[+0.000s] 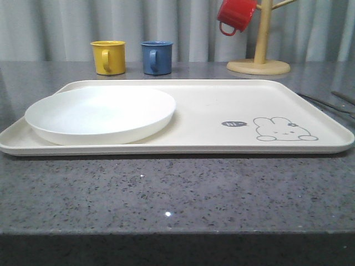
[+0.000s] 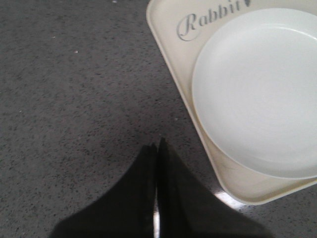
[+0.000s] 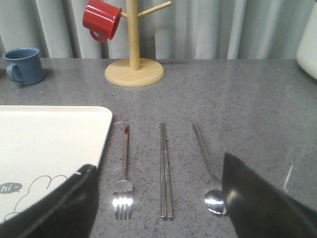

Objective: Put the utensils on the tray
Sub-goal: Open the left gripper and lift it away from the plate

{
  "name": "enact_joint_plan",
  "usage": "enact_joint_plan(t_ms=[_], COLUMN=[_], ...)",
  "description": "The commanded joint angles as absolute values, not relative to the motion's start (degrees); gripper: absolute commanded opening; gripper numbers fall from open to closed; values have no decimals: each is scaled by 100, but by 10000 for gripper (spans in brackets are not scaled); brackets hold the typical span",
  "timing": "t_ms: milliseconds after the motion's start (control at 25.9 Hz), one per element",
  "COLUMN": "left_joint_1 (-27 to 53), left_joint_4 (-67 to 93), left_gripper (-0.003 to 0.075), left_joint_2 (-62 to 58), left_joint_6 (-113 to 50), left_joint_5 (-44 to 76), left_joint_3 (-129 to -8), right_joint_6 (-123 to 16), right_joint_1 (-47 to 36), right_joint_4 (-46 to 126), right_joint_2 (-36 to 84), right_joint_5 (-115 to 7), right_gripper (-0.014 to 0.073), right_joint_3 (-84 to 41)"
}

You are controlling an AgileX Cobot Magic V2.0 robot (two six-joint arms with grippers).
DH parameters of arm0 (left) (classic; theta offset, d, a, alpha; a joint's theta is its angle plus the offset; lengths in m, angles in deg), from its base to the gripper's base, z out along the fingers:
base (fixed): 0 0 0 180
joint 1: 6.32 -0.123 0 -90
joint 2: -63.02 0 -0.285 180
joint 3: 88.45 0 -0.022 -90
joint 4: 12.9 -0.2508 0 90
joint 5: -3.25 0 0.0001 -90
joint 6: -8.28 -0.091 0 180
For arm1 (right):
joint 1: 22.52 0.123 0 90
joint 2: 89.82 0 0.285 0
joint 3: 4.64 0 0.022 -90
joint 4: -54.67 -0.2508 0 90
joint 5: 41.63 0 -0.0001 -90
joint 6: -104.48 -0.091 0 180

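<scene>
The fork [image 3: 123,174], chopsticks [image 3: 165,174] and spoon [image 3: 208,171] lie flat on the counter [image 3: 237,104] just beside the tray [image 3: 44,134]. The right pincer [image 3: 158,208] hangs above them, fingers apart; the left pincer [image 2: 156,198] is pressed together. Thin, flat metal may slip a pinch, or two chopsticks separate.

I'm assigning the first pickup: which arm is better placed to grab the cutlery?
Right. Its open gripper hangs over the fork, chopsticks and spoon; the shut left gripper is by the tray's plate end.
</scene>
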State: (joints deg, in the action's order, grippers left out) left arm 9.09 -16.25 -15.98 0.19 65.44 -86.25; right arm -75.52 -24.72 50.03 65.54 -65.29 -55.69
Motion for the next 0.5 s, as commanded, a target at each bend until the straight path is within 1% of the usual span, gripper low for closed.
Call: enact_joint_plan(t_ms=[0, 193, 270, 462], left_joint_1=[654, 628, 628, 628], left_joint_4=[-1576, -1453, -1343, -1206], left_gripper=[-18, -18, -18, -18], left_joint_2=[-692, 760, 1509, 3303], left_joint_6=[118, 118, 118, 118], left_joint_5=[5574, 3948, 3287, 2423], left_joint_3=[-7982, -6233, -5543, -4069], right_joint_6=[-7522, -7522, -7522, -7522], right_joint_1=[-2511, -2511, -2511, -2511], right_joint_4=[5031, 5031, 5031, 5031], right_joint_2=[6453, 6453, 6453, 6453], right_joint_5=[-6065, -6065, -6065, -6065], right_gripper=[549, 549, 549, 549], right_joint_3=[-5359, -5359, -5359, -5359])
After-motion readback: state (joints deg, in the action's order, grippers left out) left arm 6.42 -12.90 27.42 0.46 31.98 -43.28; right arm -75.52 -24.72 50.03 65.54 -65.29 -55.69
